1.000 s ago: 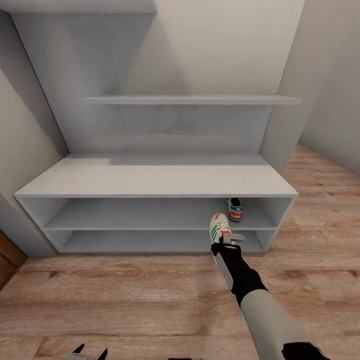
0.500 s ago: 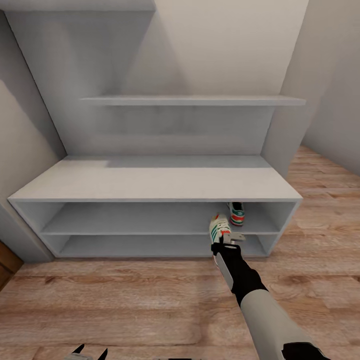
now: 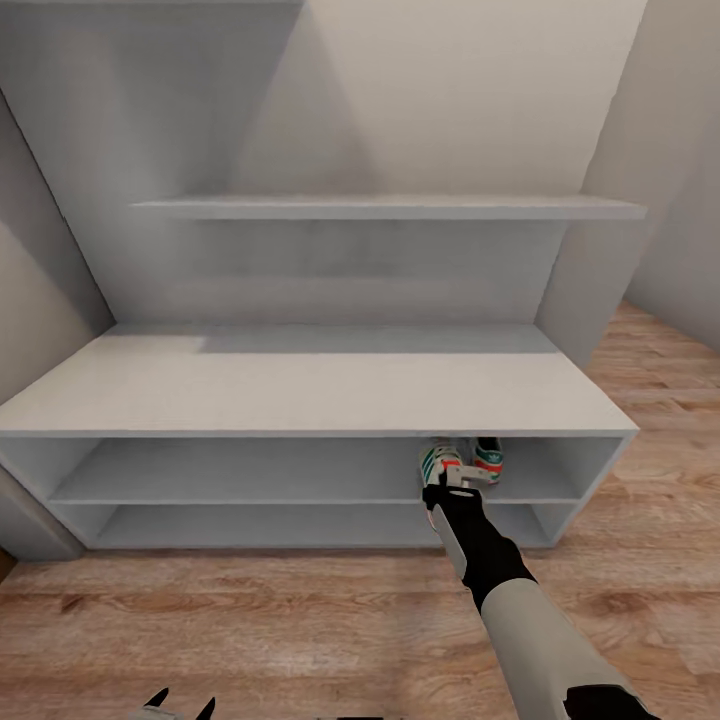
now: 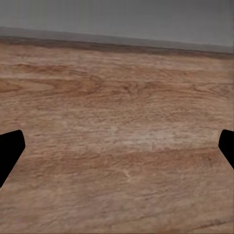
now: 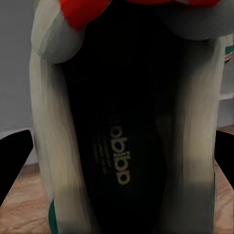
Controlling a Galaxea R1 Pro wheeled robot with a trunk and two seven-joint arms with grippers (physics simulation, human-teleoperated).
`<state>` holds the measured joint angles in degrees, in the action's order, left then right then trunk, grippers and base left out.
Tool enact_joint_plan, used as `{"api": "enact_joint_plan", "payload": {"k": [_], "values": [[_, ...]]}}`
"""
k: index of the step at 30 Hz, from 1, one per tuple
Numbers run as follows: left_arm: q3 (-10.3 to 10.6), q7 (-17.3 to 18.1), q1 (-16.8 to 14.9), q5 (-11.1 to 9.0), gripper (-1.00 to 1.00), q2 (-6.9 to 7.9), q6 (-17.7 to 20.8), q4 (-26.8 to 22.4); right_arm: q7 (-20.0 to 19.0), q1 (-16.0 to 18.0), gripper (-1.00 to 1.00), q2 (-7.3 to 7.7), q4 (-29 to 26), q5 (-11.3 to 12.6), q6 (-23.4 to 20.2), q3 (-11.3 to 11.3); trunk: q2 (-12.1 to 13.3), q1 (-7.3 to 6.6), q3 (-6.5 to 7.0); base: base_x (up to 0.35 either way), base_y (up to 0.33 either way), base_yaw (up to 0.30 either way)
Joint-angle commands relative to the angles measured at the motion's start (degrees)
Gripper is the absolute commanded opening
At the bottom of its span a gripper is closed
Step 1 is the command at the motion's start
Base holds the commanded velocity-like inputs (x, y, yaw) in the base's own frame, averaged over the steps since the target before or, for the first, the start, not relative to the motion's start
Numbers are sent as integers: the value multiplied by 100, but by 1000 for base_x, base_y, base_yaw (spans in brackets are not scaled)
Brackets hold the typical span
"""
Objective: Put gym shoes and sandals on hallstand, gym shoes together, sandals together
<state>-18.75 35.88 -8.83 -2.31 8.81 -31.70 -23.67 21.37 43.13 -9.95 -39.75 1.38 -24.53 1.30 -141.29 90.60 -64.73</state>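
My right gripper is shut on the heel of a cream gym shoe with green stripes, held at the mouth of the hallstand's upper low compartment, toe pointing in. The right wrist view looks down into that shoe, showing its black insole and red tongue, with a dark fingertip at its side. The other gym shoe stands on that same shelf just to the right, close beside the held one. My left gripper hangs open over the corridor floor. The sandals are out of view.
The hallstand has a wide flat top and a stepped shelf above it. Grey walls close in on both sides. Wood-plank floor stretches in front of the rack and on past its right end.
The whole view has closed in on the hallstand, so the camera moved forward. The held gym shoe now reaches under the top's edge, right beside the shoe on the shelf.
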Motion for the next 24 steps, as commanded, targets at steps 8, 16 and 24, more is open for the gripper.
{"api": "enact_joint_plan", "payload": {"k": [8, 16, 24], "values": [[-34, 45, -4, -36, 100, -2, 15, 4, 16, 2, -100, -4, -11, 19, -18, 10, -2, 2, -5, 68, 0, 0], [-39, 42, -4, -41, 100, -2, 24, 3, 16, 2, -100, -4, -18, 20, -17, 10, -2, 2, -5, 4, 0, -85], [-36, 42, -4, -41, 100, -2, 15, 3, 16, 2, -100, -4, -31, 20, -17, 14, -195, 108, -110, 0, 0, -35]]}}
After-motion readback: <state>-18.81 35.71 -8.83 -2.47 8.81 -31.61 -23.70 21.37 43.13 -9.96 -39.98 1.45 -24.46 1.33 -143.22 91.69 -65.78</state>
